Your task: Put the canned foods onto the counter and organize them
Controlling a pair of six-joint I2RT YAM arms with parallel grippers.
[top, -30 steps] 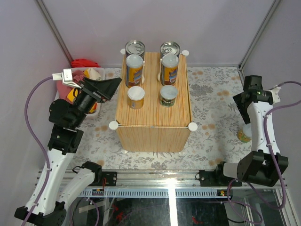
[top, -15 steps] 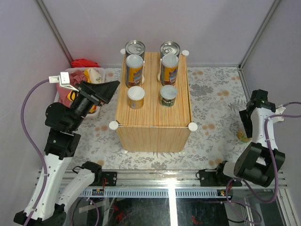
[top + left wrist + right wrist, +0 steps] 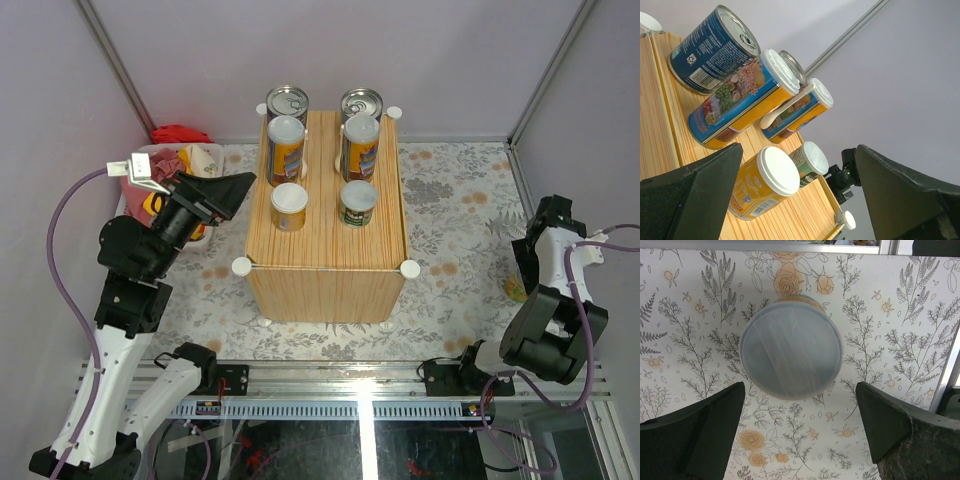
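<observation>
The wood-grain counter [image 3: 325, 248] stands mid-mat with six cans on top. Two silver-topped blue cans [image 3: 287, 101] [image 3: 361, 103] stand at the back, two tall white-lidded cans [image 3: 286, 148] [image 3: 361, 145] before them. A short orange can [image 3: 289, 206] and a green-labelled can [image 3: 357, 202] stand in front. The same cans show in the left wrist view, the orange one [image 3: 765, 182] nearest. My left gripper [image 3: 243, 190] [image 3: 799, 148] is open and empty beside the counter's left edge. My right gripper [image 3: 522, 268] [image 3: 800, 385] is open, pointing down just above a white-lidded can [image 3: 791, 356] [image 3: 515, 290] on the mat.
A clear bin [image 3: 205, 150] of red, pink and yellow cloths sits at the far left by the wall. The floral mat [image 3: 450, 200] covers the floor. Walls close in left, right and back. A metal rail [image 3: 790, 245] runs just beyond the floor can.
My right arm has swung back toward the near right and turned its gripper down over the floor can. My left arm has shifted only slightly.
</observation>
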